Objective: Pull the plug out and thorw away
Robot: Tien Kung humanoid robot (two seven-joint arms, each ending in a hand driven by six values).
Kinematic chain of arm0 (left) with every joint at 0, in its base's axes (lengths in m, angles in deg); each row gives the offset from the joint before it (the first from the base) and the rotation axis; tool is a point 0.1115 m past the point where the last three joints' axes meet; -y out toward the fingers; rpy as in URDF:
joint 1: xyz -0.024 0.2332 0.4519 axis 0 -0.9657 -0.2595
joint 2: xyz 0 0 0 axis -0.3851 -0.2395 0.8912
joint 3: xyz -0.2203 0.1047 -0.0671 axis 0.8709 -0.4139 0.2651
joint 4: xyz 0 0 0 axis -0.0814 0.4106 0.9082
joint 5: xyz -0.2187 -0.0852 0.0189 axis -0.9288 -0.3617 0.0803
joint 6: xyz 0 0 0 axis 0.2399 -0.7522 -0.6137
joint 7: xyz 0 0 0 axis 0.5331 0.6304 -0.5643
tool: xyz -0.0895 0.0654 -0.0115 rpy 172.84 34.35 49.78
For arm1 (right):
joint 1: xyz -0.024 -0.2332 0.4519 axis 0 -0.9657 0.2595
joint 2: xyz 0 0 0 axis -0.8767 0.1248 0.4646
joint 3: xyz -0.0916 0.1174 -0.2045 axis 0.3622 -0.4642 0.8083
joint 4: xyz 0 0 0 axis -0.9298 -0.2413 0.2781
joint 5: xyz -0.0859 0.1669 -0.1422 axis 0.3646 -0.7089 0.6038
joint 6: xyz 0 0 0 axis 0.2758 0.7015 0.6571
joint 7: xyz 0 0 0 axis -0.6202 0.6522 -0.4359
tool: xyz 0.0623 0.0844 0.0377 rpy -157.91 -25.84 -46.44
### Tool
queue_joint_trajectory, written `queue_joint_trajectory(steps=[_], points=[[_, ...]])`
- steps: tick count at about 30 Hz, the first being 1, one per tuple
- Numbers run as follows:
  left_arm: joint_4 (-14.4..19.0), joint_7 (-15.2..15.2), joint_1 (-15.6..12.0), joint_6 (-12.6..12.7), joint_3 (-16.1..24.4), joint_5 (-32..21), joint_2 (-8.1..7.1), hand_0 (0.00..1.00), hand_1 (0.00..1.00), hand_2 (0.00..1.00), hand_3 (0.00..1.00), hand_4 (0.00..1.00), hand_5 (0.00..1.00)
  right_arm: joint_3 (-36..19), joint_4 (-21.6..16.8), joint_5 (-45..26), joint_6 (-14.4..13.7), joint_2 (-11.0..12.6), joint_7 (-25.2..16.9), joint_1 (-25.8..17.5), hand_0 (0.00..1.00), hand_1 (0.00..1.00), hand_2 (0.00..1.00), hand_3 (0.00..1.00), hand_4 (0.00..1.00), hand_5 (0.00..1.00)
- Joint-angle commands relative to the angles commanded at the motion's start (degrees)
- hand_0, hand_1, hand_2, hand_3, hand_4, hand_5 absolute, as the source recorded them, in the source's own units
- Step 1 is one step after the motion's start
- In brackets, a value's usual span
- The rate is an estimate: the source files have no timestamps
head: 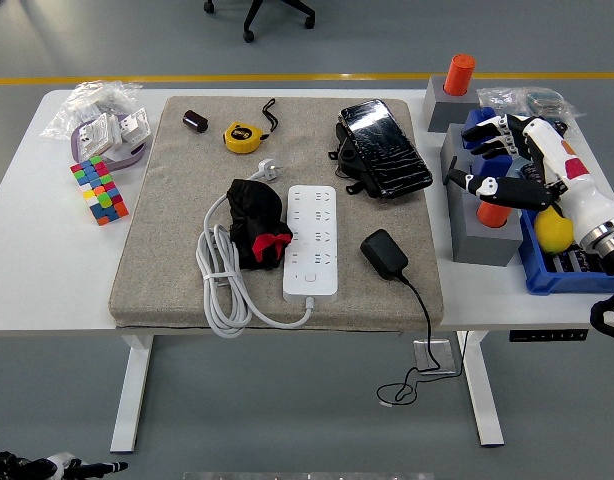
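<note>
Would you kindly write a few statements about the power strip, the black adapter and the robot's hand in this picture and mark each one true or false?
1. The black adapter is plugged into the white power strip. False: it lies on the grey mat beside the strip, unplugged.
2. The adapter's cable hangs over the table's near edge. True.
3. The right hand holds the adapter. False: it hovers open over the grey blocks at the right, holding nothing.
4. A yellow tape measure sits on the mat beyond the strip. True.
5. The colourful cube lies on the mat. False: it lies on the bare table, left of the mat.
</note>
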Motion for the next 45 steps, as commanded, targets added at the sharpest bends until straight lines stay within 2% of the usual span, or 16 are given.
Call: queue_joint_trajectory(steps=[14,26,32,37,45], points=[[0.1,0.1,0.2,0.0,-1.6,-0.2,-0.18,0.550,0.686,0.711,0.719,0.932,0.542,-1.2,-0.6,0.4,0.2,-0.1,0.1,-2.0,0.629,0.602,0.660,0.606,0.917,0.267],[-0.2,0.3,-1.2,-0.1,-2.4,-0.5,0.10,0.550,0.686,0.711,0.718,0.932,0.543,-2.9,-1.3,0.5,0.5,-0.1,0.3,-4.7,0.630,0.600,0.658,0.606,0.914,0.266],[-0.2,0.2,-2.1,-0.1,-1.8,-0.3,0.28,0.548,0.686,0.711,0.718,0.931,0.543,-4.3,-1.7,0.7,0.4,-1.1,0.4,-6.6,0.630,0.609,0.658,0.606,0.914,0.266],[-0.2,0.3,-2.1,-0.1,-1.9,-0.3,0.37,0.548,0.686,0.711,0.718,0.931,0.543,-4.6,-2.2,0.8,0.6,-1.0,0.6,-6.6,0.630,0.609,0.658,0.606,0.914,0.266],[-0.2,0.4,-0.8,-0.1,-2.2,-0.2,-0.83,0.550,0.686,0.712,0.718,0.931,0.542,-3.9,-2.8,0.6,1.5,0.1,1.4,-5.7,0.630,0.612,0.662,0.609,0.915,0.265]])
